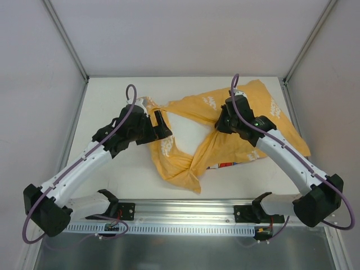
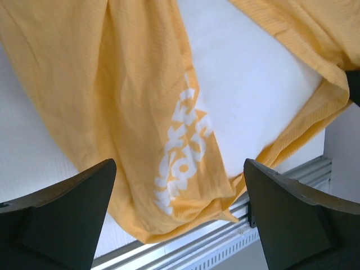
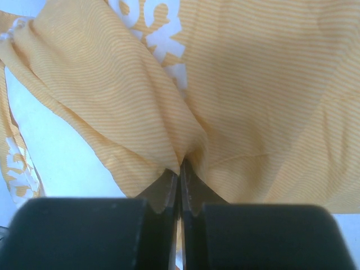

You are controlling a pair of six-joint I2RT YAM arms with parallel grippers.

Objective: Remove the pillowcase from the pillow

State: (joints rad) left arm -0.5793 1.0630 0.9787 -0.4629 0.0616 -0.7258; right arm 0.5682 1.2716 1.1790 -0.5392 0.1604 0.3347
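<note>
Pinching a pillowcase fold tight in right gripper. Holding left gripper wide open, empty, over the cloth. Showing pillow half bared on table, pillowcase twisted round it.

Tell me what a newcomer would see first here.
The orange pillowcase lies twisted in the middle of the table, the white pillow showing through its gap. The right end effector is shut on a fold of it; the left end effector hangs open above its left edge.
</note>
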